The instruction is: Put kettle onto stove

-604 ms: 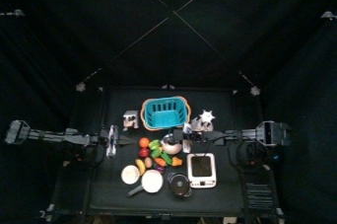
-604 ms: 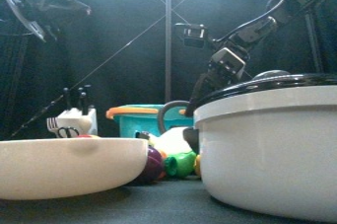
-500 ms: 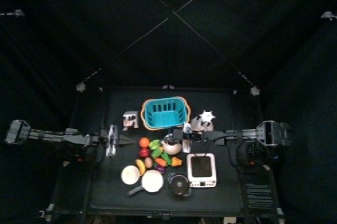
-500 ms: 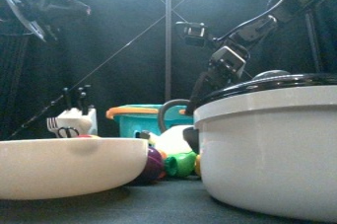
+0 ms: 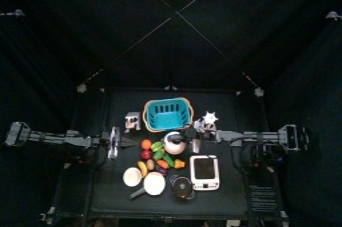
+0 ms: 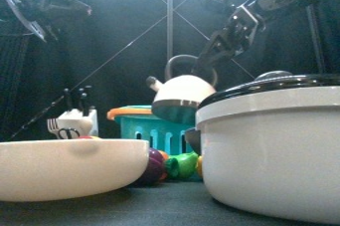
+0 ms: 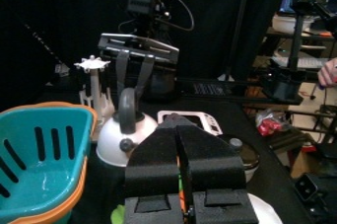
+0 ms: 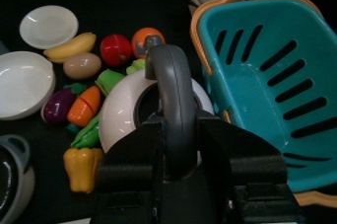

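The left arm is stretched high over the table's left side; its gripper (image 7: 184,159) is seen with jaws pressed together, nothing between them. The right arm is reached in from the right, bent high and pointed down; the right gripper (image 8: 178,119) is clamped on the dark handle of the kettle (image 6: 182,96). The kettle is small, round and white; it is held up in the air, just beside the blue basket (image 5: 167,117). The white stove (image 5: 205,171) is seen lower right, apart from it.
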Available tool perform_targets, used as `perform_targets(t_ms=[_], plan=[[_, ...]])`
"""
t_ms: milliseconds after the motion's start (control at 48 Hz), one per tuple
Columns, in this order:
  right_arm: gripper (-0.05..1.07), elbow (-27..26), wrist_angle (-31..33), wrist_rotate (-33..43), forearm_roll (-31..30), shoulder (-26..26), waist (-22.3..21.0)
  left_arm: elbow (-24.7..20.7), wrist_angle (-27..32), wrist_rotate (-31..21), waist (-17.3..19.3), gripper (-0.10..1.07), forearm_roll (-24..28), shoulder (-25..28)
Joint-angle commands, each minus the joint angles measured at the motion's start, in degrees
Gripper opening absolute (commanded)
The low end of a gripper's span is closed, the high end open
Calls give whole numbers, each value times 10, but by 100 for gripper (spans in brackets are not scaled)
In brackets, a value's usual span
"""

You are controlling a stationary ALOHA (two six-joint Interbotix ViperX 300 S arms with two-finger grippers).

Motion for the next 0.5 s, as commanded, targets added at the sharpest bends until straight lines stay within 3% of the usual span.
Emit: perform_targets(t_ms=[0,479], plan=[[49,8,-3,1,16,-50,15,-14,-6,0,1,-2,2,1],[49,137,46,2,133,-200,91,-15,-7,1,2,-2,2,1]])
